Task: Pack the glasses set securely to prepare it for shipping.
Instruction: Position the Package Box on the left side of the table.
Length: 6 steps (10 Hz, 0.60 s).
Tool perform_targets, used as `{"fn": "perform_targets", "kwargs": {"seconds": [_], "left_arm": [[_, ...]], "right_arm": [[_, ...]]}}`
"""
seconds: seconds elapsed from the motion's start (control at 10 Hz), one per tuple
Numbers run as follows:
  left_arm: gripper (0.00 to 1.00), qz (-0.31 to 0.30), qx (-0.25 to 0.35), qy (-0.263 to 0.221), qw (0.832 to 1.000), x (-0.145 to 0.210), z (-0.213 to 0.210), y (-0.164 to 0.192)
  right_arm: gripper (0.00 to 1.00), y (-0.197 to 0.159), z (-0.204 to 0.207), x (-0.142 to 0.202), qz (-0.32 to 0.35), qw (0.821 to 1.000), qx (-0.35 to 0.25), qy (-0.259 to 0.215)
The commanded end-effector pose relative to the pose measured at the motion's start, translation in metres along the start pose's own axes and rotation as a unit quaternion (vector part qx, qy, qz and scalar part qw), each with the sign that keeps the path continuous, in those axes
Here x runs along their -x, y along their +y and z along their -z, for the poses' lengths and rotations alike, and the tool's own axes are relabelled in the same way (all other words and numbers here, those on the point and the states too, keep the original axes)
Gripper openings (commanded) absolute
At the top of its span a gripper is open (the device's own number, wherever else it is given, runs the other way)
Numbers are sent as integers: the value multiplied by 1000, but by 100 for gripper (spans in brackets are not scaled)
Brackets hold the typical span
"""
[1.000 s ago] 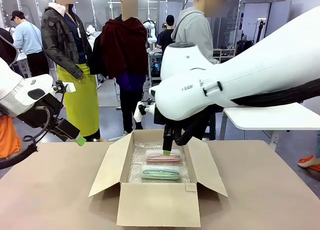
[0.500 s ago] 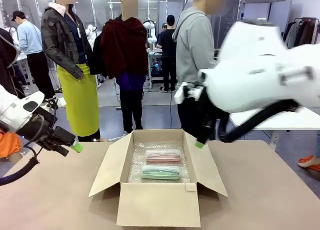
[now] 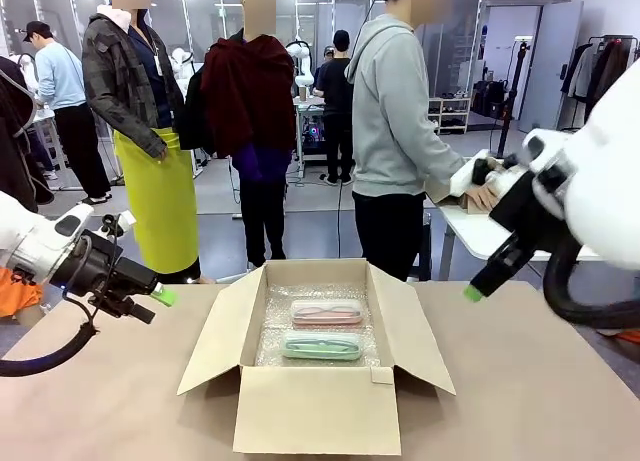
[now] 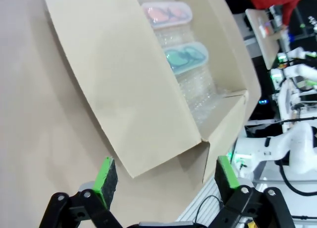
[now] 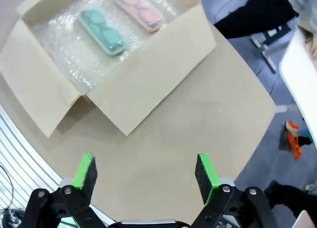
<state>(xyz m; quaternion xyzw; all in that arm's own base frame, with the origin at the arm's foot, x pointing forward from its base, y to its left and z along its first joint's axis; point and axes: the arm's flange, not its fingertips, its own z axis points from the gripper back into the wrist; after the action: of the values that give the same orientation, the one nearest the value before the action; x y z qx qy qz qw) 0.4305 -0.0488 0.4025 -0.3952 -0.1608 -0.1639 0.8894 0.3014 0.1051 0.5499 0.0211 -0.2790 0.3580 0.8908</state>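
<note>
The glasses set lies in the open cardboard box [image 3: 318, 406] on bubble wrap: a pale pink case [image 3: 326, 312] at the back, a mint green case [image 3: 321, 346] in front of it. Both cases also show in the left wrist view, pink [image 4: 166, 15] and green [image 4: 185, 57], and in the right wrist view, pink [image 5: 138, 11] and green [image 5: 102, 31]. My left gripper [image 3: 155, 300] hangs open left of the box, above the table. My right gripper [image 3: 473, 293] stands open to the right of the box, raised. Nothing sits between either pair of fingers.
The box flaps [image 3: 217, 341] stand open on all sides. The brown tabletop [image 3: 520, 381] has free room left and right of the box. A person in a grey hoodie [image 3: 397, 101] stands behind the table; other people stand farther back. A white table [image 3: 480, 231] is at the right.
My right gripper has lifted out of the box, off the pink case, and swung far to the right. My left gripper has dropped a little and turned. The cases have not moved.
</note>
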Motion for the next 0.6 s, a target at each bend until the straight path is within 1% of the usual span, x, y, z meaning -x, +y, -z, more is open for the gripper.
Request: {"fn": "perform_targets", "kwargs": {"seconds": [0.0, 0.1, 0.2, 0.3, 0.5], "left_arm": [[100, 8, -13, -6, 1000, -8, 5, 7], [100, 7, -8, -10, 1000, -8, 5, 5], [100, 19, 1, -4, 1000, -8, 4, 1], [100, -4, -11, 3, 1000, -4, 7, 7], [100, -4, -11, 3, 1000, -4, 7, 7]], "right_arm": [[100, 12, 8, 52, 35, 999, 4, -14], [100, 9, 13, 53, 33, 999, -17, -9], [100, 7, 21, 49, 33, 999, -33, -10], [100, -14, -13, 9, 25, 1000, -5, -14], [100, -14, -13, 9, 25, 1000, -5, -14]]}}
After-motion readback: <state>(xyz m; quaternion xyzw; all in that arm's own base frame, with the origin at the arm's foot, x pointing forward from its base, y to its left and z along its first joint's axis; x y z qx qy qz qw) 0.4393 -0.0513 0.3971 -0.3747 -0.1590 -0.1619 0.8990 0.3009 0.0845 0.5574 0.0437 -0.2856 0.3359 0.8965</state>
